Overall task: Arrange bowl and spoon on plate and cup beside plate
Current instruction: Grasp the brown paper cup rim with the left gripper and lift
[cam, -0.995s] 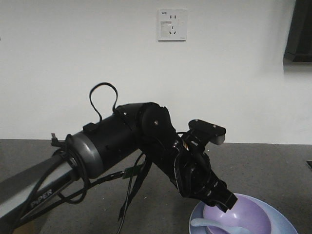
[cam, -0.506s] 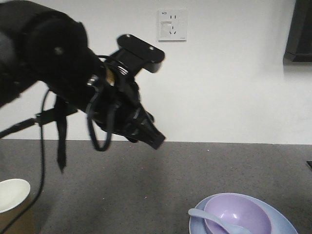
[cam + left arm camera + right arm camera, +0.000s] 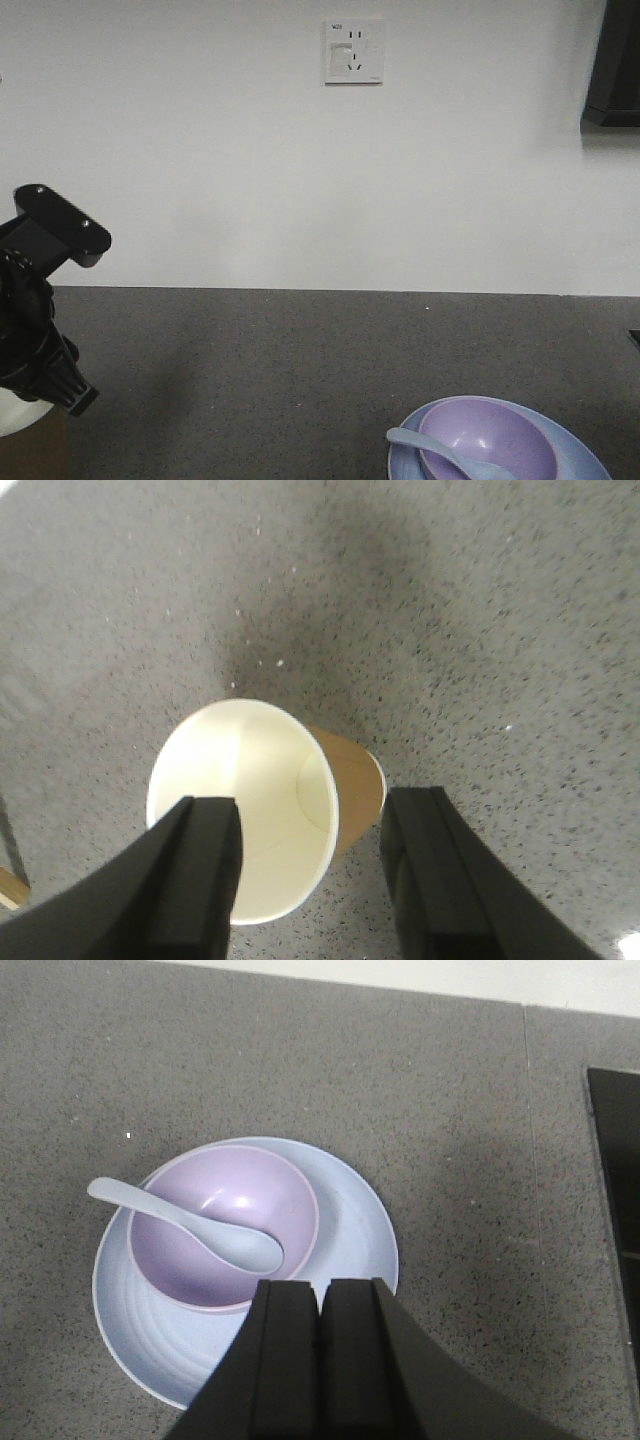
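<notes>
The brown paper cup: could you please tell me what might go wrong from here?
The open left pincer hangs off-centre over the brown paper cup, one finger seemingly above its rim; closing could dent or tip it. The handle of the small pale blue plastic spoon overhangs the round light-blue plate, where the cup might knock it.

White wall [image 3: 200, 150], speckled grey countertop [image 3: 300, 370]

- Wall socket plate [image 3: 353, 51], front-facing view: one small dark printed mark at its upper left corner, too small to read.
- Left wrist view: no legible text, label, brand or number.
- Right wrist view: no legible text, label, brand or number.
</notes>
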`<state>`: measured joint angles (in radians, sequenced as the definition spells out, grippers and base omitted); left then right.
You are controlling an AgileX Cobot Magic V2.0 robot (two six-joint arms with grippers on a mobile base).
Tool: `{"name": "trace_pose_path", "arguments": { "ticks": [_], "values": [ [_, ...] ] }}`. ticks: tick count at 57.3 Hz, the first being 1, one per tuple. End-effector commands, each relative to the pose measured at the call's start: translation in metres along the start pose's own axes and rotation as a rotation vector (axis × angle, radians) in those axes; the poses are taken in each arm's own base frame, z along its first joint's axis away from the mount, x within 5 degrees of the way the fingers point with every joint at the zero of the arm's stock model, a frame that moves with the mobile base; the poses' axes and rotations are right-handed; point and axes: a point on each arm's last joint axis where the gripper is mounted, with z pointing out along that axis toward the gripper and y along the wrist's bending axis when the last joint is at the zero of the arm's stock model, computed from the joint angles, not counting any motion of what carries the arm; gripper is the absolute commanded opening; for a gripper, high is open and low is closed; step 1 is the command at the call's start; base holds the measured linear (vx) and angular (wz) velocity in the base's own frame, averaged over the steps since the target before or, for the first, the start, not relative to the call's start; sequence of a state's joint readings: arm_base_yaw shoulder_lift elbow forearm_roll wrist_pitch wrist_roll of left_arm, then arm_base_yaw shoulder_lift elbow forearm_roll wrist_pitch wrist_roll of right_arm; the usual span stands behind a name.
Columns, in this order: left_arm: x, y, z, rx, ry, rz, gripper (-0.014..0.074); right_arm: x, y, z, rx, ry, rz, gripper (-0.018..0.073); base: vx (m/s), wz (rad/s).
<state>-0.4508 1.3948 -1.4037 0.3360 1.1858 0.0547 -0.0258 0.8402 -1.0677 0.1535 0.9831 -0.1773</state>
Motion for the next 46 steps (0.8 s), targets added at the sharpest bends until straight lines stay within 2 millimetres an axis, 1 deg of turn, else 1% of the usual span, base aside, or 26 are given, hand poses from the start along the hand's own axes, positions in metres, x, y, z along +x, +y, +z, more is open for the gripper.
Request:
{"name": "trace_pose_path", "arguments": {
  "ticks": [1,10,19,24,33,41,46],
  "values": [
    [0.001,0.008,-0.005,-0.034,-0.095,-0.026,0.0439,-0.009,-0.002,-0.003,0.017,-0.095,0.002,-0.0011,0.0,0.0],
    [0.01,0.011,0.014,-0.04,-0.074,-0.06,0.0439,-0.009,-0.002,-0.002,0.019,-0.101,0.002,-0.0011,0.0,0.0],
    [0.018,0.014,0.028,-0.045,-0.067,-0.075,0.0439,-0.009,-0.002,-0.002,0.02,-0.106,0.002,-0.0011,0.0,0.0],
    [0.02,0.014,0.033,-0.033,-0.063,-0.089,0.0439,-0.009,-0.002,-0.002,0.02,-0.106,0.002,-0.0011,0.0,0.0],
    [0.017,0.009,0.043,0.007,-0.055,-0.103,0.0439,-0.01,-0.002,-0.002,0.02,-0.108,0.002,-0.0011,0.0,0.0],
    [0.015,0.006,0.059,0.019,-0.01,-0.093,0.0437,-0.01,-0.002,-0.002,0.02,-0.108,0.001,-0.0011,0.0,0.0],
    [0.014,0.003,0.068,0.031,0.023,-0.09,0.0414,-0.01,-0.002,-0.002,0.02,-0.108,0.001,-0.0011,0.0,0.0]
  ]
}}
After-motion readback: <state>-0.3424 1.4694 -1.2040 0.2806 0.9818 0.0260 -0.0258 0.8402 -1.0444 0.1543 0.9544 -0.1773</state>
